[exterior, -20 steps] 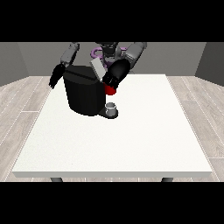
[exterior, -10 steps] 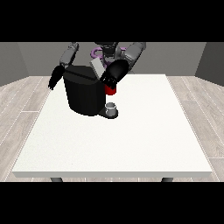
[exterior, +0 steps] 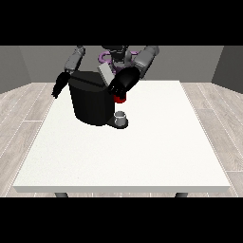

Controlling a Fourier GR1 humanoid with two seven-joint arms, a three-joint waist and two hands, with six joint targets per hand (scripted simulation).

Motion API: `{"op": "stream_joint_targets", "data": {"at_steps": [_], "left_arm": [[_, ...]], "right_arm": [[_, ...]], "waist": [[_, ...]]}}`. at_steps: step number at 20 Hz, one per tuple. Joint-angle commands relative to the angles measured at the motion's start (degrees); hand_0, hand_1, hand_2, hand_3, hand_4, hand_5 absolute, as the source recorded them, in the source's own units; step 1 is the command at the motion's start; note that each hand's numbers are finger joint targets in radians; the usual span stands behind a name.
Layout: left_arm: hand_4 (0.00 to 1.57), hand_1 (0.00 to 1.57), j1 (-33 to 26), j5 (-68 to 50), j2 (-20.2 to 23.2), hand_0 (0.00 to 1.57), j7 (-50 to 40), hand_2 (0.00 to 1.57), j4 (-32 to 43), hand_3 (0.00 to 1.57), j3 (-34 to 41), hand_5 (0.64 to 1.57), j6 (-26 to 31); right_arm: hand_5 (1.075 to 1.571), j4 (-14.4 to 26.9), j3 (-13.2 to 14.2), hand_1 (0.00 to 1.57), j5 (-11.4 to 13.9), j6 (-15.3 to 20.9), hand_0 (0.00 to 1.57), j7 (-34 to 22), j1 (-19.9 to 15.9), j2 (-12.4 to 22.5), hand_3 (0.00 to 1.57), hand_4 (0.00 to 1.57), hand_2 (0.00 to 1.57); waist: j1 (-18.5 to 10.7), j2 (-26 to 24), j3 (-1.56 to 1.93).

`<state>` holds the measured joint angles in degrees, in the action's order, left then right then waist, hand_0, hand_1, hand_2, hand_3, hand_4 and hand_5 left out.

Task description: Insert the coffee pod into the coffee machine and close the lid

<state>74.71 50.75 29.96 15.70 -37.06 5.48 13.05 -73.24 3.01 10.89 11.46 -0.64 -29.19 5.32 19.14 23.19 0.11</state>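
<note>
Covering the coffee machine [exterior: 92, 102] top, hand at the view's right [exterior: 122, 84]; fingers unclear, as for hand at the view's left [exterior: 59, 85].

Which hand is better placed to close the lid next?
Probably the robot's left, the hand at the view's right: it sits at the machine's top beside the raised lid. The other hand hangs off the machine's far side.

**What the front view left unclear**

The hand at the view's right [exterior: 122, 84] covered the top front of the coffee machine [exterior: 90, 102] and part of a red thing at the machine [exterior: 120, 98]. The hand at the view's left [exterior: 60, 85] showed too small to read. The robot's torso [exterior: 116, 54] sat partly behind the machine.
</note>
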Motion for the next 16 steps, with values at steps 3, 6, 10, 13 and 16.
{"op": "stream_joint_targets", "data": {"at_steps": [3, 6, 10, 13, 16], "left_arm": [[0.00, 0.00, 0.5, 2.5, 1.3, 0.00, 0.5, 0.69, 1.0, 0.55, -0.9, 1.571, -1.9], [0.00, 0.00, -1.0, 2.6, -0.9, 0.00, -0.6, 0.62, 0.8, 0.49, -1.2, 1.571, -2.7], [0.00, 0.00, 1.6, 2.0, 3.4, 0.00, 1.9, 0.53, 2.5, 0.44, 1.1, 1.571, -2.5], [0.00, 0.00, -0.7, 3.0, 1.4, 0.00, 1.0, 0.43, 2.3, 0.33, -0.5, 1.571, -1.9], [0.00, 0.00, -3.9, 3.1, -1.3, 0.00, 0.5, 0.30, 1.5, 0.20, -1.5, 1.571, -1.8]], "right_arm": [[1.571, -0.1, -0.2, 0.00, 1.4, 1.6, 0.00, -2.7, -2.3, -0.2, 0.00, 0.15, 0.00], [1.571, 1.1, 0.6, 0.00, -0.5, -0.7, 0.00, -0.8, -0.2, 0.4, 0.00, 0.00, 0.00], [1.571, -1.6, -1.4, 0.00, 1.1, 1.7, 0.00, -1.3, -1.1, -1.9, 0.00, 0.15, 0.00], [1.571, -0.9, -1.0, 0.00, 0.3, 0.7, 0.00, -2.7, 0.3, -1.8, 0.00, 0.00, 0.00], [1.571, 1.4, 0.6, 0.00, -0.7, -0.6, 0.00, -0.7, 3.1, -0.1, 0.00, 0.00, 0.00]], "waist": [[-1.0, 0.1, -0.11], [-0.6, -1.0, -0.09], [0.4, 1.3, -0.11], [-1.2, -2.7, -0.10], [-3.4, -5.2, -0.08]]}}
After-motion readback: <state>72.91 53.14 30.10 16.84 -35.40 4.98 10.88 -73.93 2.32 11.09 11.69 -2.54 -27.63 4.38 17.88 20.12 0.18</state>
